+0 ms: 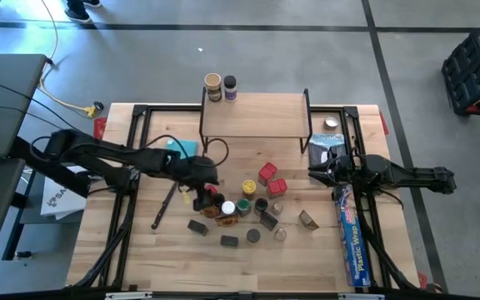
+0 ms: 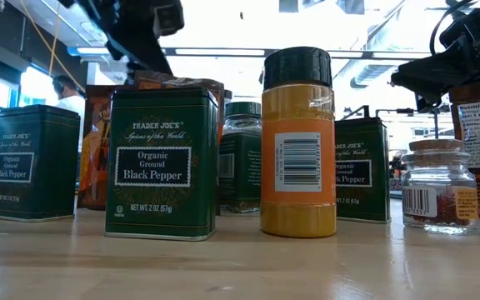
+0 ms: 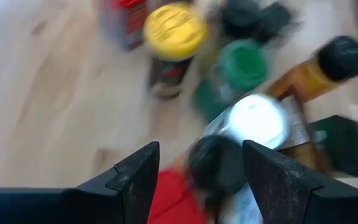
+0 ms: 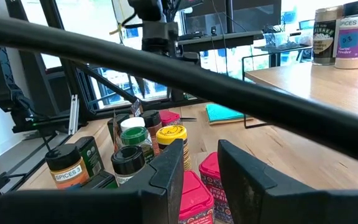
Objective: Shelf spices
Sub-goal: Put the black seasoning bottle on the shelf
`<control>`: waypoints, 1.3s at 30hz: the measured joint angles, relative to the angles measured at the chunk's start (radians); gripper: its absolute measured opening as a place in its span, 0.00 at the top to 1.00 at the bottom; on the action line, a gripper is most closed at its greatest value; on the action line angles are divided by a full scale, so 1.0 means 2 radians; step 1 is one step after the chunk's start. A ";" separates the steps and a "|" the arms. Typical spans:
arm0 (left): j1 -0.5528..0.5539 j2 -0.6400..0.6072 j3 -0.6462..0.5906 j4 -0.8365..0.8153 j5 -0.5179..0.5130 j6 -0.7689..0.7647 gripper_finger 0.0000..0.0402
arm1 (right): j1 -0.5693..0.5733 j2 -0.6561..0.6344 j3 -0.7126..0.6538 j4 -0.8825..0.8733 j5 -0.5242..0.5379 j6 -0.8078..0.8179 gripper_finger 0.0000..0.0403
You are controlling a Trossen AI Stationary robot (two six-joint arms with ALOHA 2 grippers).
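Black pepper tin [image 2: 162, 162] label legible in low view only.

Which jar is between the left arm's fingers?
The black-lidded jar, the only one sitting between the left gripper's open fingers. The yellow-lidded jar, green-lidded jar and white-lidded jar stand beyond.

Your left arm reaches rightward across table centre, left gripper [image 1: 207, 193] pointing down, fingers spread apart. Your right arm lies level at table's right, right gripper [image 1: 314, 172] pointing left, fingers narrowly parted.
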 joint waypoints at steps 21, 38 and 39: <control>-0.025 0.041 0.000 0.021 0.020 0.123 0.44 | 0.000 0.000 0.000 0.000 0.000 0.000 0.77; -0.027 0.071 0.000 0.023 0.032 0.114 0.44 | 0.000 0.000 0.000 0.000 0.000 0.000 0.77; -0.027 0.073 0.000 0.023 0.032 0.114 0.44 | 0.000 0.000 0.000 0.000 0.000 0.000 0.77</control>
